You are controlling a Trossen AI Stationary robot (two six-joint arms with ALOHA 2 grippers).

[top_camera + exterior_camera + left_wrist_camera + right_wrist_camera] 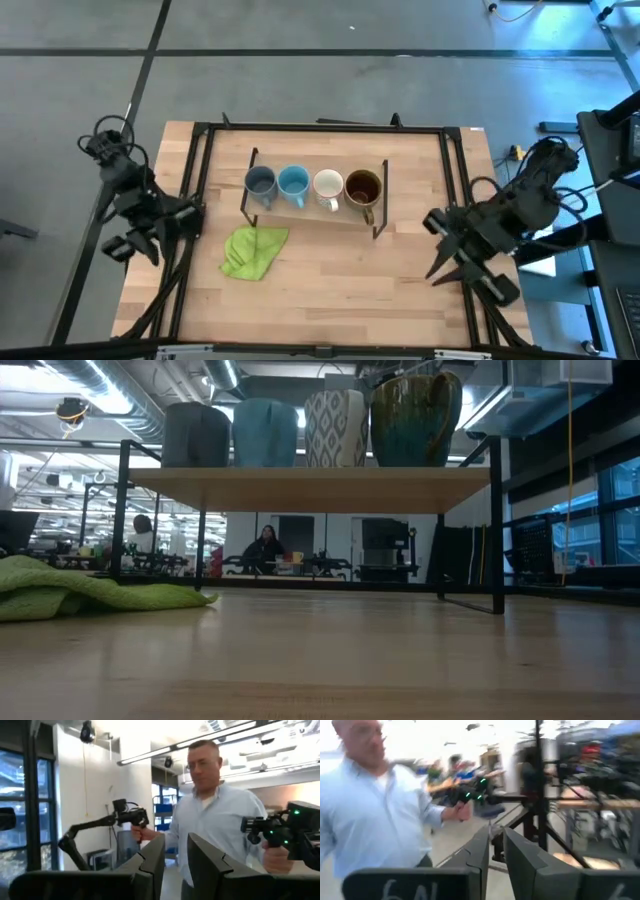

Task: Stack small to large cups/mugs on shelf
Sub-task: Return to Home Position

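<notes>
Four mugs stand in a row on the shelf (312,208), bottoms on its board (310,490): grey-blue (260,182), light blue (293,182), white (328,185) and the larger brown one (363,187). My left arm (140,215) is folded at the table's left edge. My left gripper (176,842) points out into the room, a narrow gap between its fingers and nothing in it. My right arm (480,235) is at the table's right edge. My right gripper (496,835) also points off the table, narrowly open and holding nothing.
A crumpled green cloth (252,250) lies on the tabletop just in front of the shelf's left end. A black frame (320,128) runs round the table. Both wrist views show a person (215,815) standing beside the table with hand-held controllers.
</notes>
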